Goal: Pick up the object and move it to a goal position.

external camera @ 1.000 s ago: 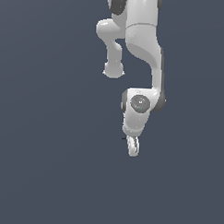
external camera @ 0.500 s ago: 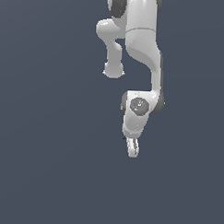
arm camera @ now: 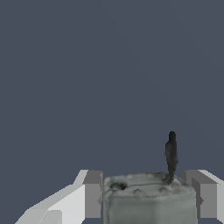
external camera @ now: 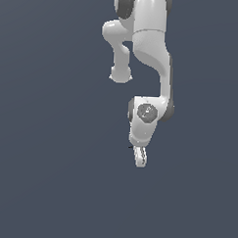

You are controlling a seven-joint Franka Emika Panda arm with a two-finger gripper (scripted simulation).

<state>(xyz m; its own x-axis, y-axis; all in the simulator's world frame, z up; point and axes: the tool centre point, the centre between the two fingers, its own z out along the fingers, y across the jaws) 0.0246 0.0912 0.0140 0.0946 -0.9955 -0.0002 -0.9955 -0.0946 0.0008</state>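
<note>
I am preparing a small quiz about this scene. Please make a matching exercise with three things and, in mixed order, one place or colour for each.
Things:
1. object
2. dark stub
3. fingers

Descriptions:
A. rises thin and black from the grey block's top
B. grey and blocky, sitting between the two pads
C. pale with grey pads, one on each side of the block

Pairs: 1-B, 2-A, 3-C
</note>
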